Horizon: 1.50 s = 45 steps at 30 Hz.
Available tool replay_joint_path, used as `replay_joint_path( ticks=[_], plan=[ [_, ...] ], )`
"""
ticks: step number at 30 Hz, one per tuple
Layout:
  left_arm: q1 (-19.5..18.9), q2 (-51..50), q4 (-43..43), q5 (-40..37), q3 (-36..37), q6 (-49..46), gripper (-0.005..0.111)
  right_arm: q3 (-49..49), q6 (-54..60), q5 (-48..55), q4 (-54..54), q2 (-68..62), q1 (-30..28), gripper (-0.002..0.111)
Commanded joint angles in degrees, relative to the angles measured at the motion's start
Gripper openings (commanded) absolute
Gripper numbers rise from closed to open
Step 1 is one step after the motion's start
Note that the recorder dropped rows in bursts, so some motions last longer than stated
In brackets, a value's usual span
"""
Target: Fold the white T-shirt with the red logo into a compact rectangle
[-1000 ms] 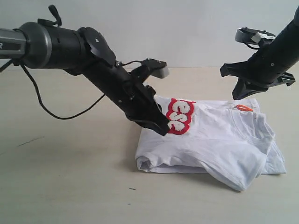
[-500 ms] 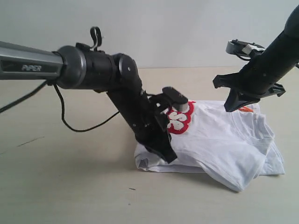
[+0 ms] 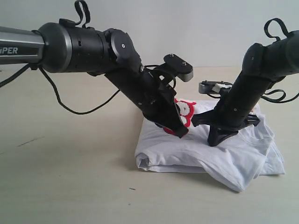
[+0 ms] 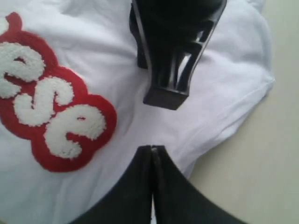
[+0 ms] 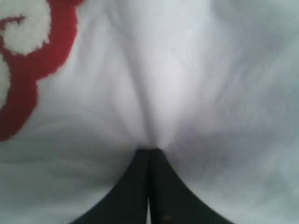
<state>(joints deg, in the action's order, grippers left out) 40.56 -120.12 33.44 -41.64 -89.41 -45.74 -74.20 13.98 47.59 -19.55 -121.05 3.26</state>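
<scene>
The left hand (image 4: pixel 152 150) has its two black fingers pressed together, tips over the white T-shirt (image 4: pixel 224 88). Fuzzy white letters (image 4: pixel 51 107) (outlined in thick red) lie beside them. The right hand (image 4: pixel 167 95), dark and blunt-tipped, sits just beyond; bare counter (image 4: pixel 261 158) shows past the cloth's edge.

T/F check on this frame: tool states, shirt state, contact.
1. The black left tool and black right tool are both shut. True.
2. The white cotton T-shirt with the red logo lies spread out flat. False: it is folded into a bundle on the beige table.
3. The right tool's tip rests on white fabric beside the red logo. True.
4. The left tool holds the T-shirt off the table. False: the shirt lies on the table.
</scene>
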Motion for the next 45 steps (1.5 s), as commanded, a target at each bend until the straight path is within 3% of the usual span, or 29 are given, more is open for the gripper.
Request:
replay_joint_path(
  ticks=[1, 9, 12, 17, 23, 30, 37, 40, 45],
  plan=[
    [1.0, -4.3, 1.8, -3.6, 0.1, 1.0, 0.0, 1.2, -0.6, -2.5, 3.1, 2.6, 0.1, 0.0],
    [2.3, -9.1, -1.4, -5.0, 0.1, 2.0, 0.0, 1.6, 0.4, 1.1, -2.9, 16.5, 0.1, 0.0],
    [1.8, -5.0, -3.2, -4.1, 0.1, 0.6, 0.0, 8.5, 0.0, 0.5, 0.0, 18.7, 3.4, 0.0],
    [-1.2, 0.3, -1.9, -1.7, 0.1, 0.6, 0.0, 17.5, -6.7, -7.6, 6.3, 15.2, 5.8, 0.0],
    [-2.6, -0.7, -1.0, 0.5, 0.3, 0.7, 0.0, 18.4, -6.7, -12.8, 6.7, 9.2, 5.8, 0.0],
    [-5.6, -0.3, -0.4, 0.6, 0.3, 0.8, 0.0, 18.2, -6.6, -13.8, 6.8, 10.8, 5.7, 0.0],
    [-9.3, 1.5, 6.4, -1.1, 2.9, -1.9, 0.0, 18.2, -6.6, -16.4, 6.7, 20.5, 5.6, 0.0],
    [-8.4, 1.4, 12.8, -2.5, 4.2, -10.6, 0.0, 18.2, -6.6, -18.0, 6.6, 25.7, 5.6, 0.0],
    [-6.6, -0.9, 16.7, 3.0, 4.7, -10.3, 0.0, 15.9, -6.7, -14.7, 6.6, 31.3, 5.6, 0.0]
  ],
)
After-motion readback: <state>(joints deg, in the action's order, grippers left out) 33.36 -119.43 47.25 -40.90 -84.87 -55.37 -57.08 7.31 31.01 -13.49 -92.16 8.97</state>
